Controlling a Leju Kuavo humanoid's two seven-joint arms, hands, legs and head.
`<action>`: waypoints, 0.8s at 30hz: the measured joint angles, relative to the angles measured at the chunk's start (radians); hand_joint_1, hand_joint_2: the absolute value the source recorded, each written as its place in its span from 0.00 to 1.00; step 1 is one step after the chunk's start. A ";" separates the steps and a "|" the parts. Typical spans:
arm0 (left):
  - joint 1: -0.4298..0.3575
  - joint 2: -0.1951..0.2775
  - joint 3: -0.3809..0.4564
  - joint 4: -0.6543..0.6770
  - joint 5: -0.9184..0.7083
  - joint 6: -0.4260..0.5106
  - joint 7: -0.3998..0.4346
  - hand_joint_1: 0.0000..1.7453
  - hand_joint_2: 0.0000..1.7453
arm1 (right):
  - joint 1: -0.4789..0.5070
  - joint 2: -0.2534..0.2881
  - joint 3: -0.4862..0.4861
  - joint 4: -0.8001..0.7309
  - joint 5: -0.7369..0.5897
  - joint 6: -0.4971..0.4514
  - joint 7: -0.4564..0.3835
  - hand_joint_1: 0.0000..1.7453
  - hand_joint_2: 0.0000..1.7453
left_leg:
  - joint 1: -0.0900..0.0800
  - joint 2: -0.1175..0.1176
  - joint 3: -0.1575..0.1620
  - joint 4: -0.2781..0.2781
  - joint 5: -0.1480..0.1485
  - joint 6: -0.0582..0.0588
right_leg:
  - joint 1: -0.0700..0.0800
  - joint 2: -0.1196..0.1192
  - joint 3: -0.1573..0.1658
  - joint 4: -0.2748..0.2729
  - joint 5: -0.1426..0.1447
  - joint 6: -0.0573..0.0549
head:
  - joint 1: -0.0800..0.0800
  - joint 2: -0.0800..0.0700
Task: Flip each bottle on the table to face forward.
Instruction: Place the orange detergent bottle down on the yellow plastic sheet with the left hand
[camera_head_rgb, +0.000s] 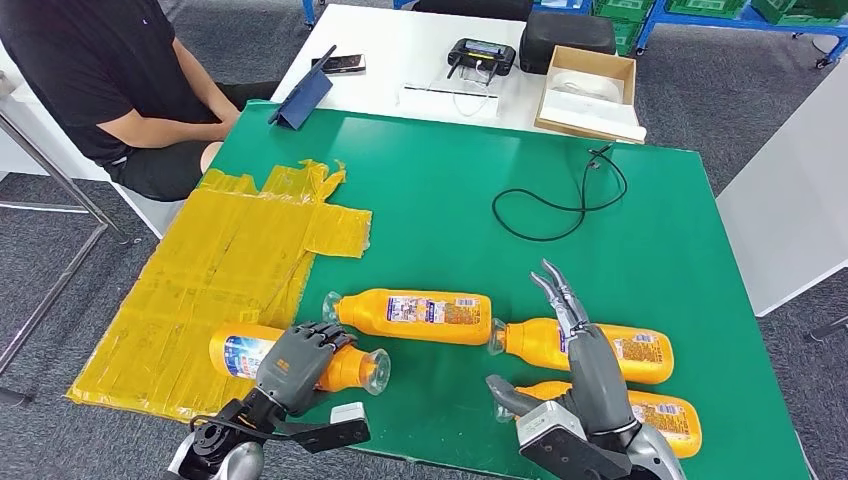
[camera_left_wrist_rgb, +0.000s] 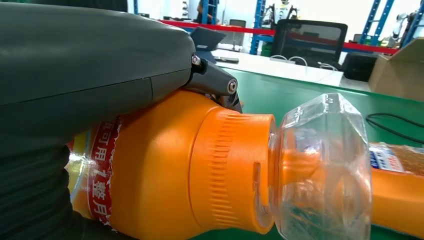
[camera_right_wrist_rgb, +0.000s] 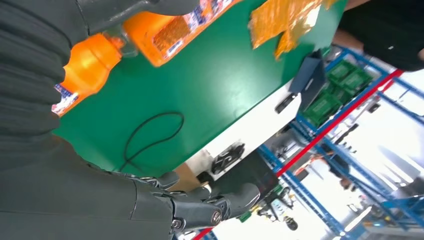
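Your left hand (camera_head_rgb: 297, 365) gripped the leftmost bottle (camera_head_rgb: 240, 352) above the green table (camera_head_rgb: 450, 190). Your right hand (camera_head_rgb: 585, 370) hovered released, fingers extended, over two other bottles (camera_head_rgb: 640, 352).

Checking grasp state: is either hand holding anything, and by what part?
The left hand grips the leftmost orange bottle around its body, near the neck. The right hand holds nothing, its fingers extended above the two right-side bottles.
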 joint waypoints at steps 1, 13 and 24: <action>0.000 0.001 -0.004 0.000 0.004 -0.001 0.000 1.00 1.00 | 0.000 0.006 -0.006 0.004 0.005 0.004 0.000 0.00 1.00 | 0.000 0.000 0.000 0.000 0.000 0.000 | 0.000 0.000 0.000 0.000 0.000 0.000 | 0.000 0.000; 0.008 0.014 -0.028 0.000 0.030 -0.017 0.011 1.00 1.00 | 0.003 0.043 -0.012 0.046 0.028 0.011 0.000 0.00 1.00 | 0.000 0.000 0.000 0.000 0.000 0.000 | 0.000 0.000 0.001 0.000 0.000 0.000 | 0.000 0.000; 0.015 0.045 -0.032 0.010 0.202 -0.104 0.005 1.00 1.00 | -0.015 0.048 0.020 0.082 0.027 0.026 0.007 0.00 1.00 | 0.000 -0.001 0.005 -0.001 0.000 0.000 | 0.000 -0.001 0.006 0.000 -0.001 0.000 | 0.000 0.000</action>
